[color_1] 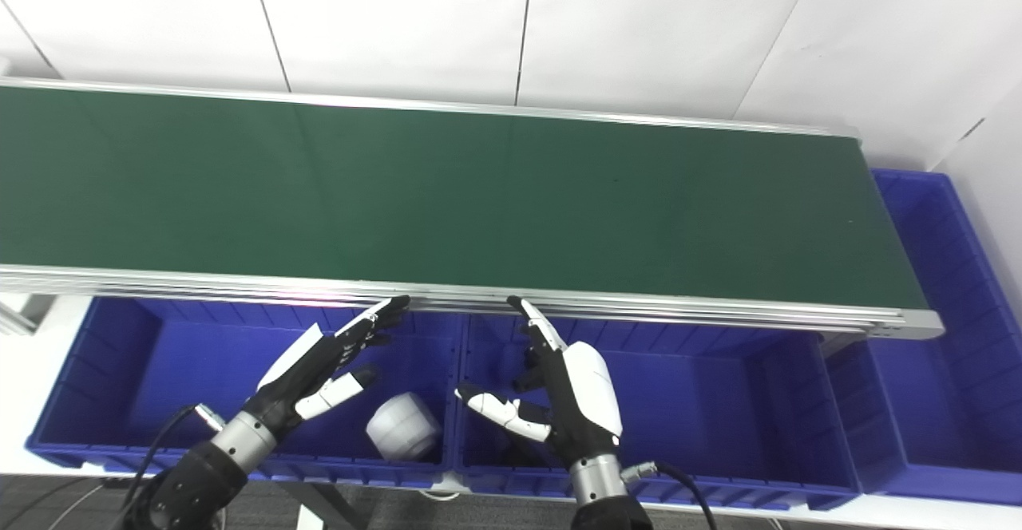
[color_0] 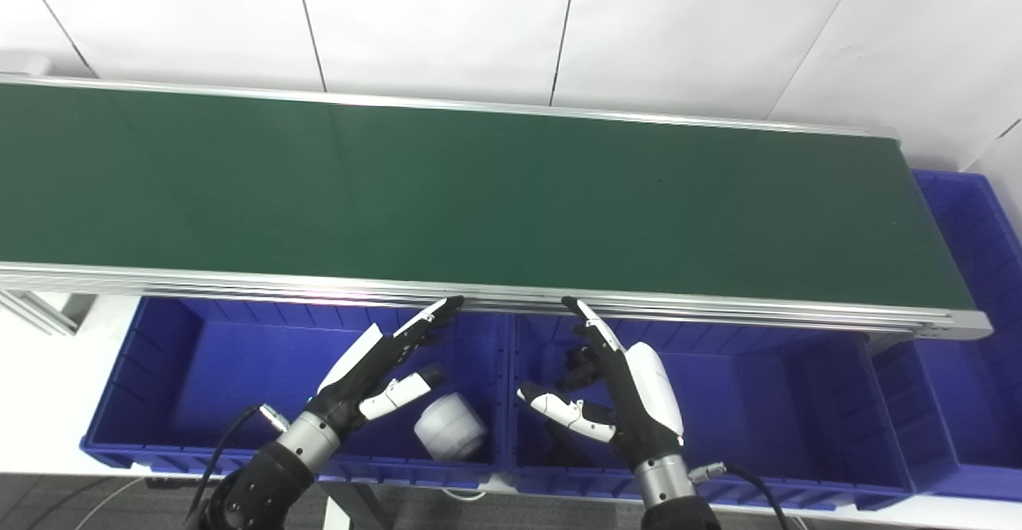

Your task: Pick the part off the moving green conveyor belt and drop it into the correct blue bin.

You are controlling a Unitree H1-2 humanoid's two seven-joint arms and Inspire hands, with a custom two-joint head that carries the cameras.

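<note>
The green conveyor belt (color_0: 479, 195) runs across the view and carries no part. A white rounded part (color_0: 450, 428) lies in the left blue bin (color_0: 172, 370), near its right wall. A dark part (color_0: 576, 364) lies in the middle blue bin (color_0: 782, 418), partly hidden behind my right hand. My left hand (color_0: 383, 370) is open and empty above the left bin, fingers pointing toward the belt's near rail. My right hand (color_0: 619, 386) is open and empty above the middle bin.
A third blue bin (color_0: 970, 290) stands past the belt's right end. The belt's aluminium near rail (color_0: 239, 282) runs just above the bins. A white wall stands behind the belt.
</note>
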